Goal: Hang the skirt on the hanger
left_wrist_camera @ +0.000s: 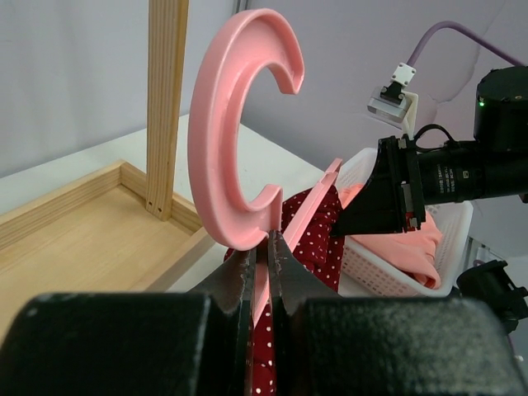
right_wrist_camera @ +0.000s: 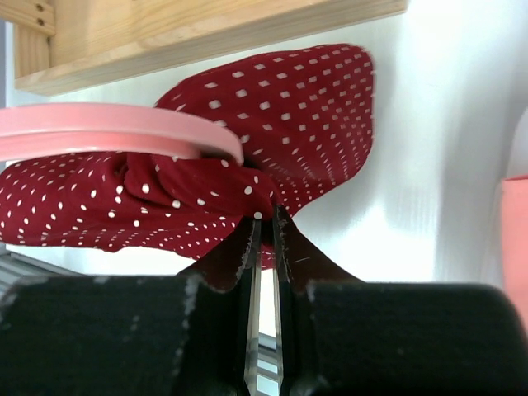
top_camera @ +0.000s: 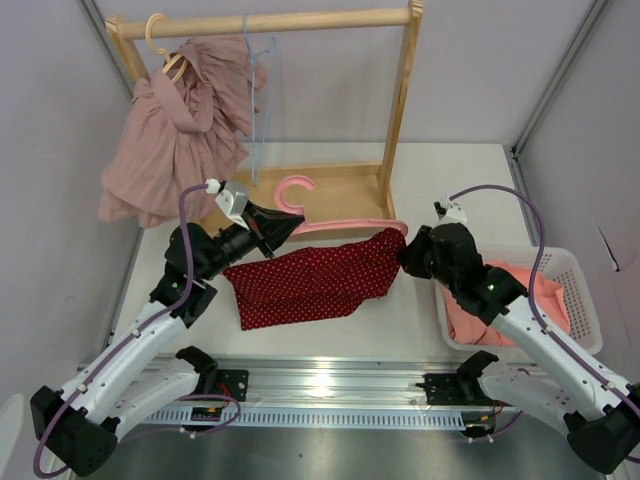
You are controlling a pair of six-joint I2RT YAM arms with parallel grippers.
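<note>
Bright even light, wrist views blurred up close

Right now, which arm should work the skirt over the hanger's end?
Right. The right end effector is shut on the red dotted skirt right at the tip of the pink hanger. The left end effector is busy clamping the hanger below its hook, so it should probably just hold.

Red, white-dotted skirt (top_camera: 315, 280) is held up over the counter (top_camera: 470, 180). Its right corner is bunched against the pink hanger's (top_camera: 345, 223) arm end.
</note>
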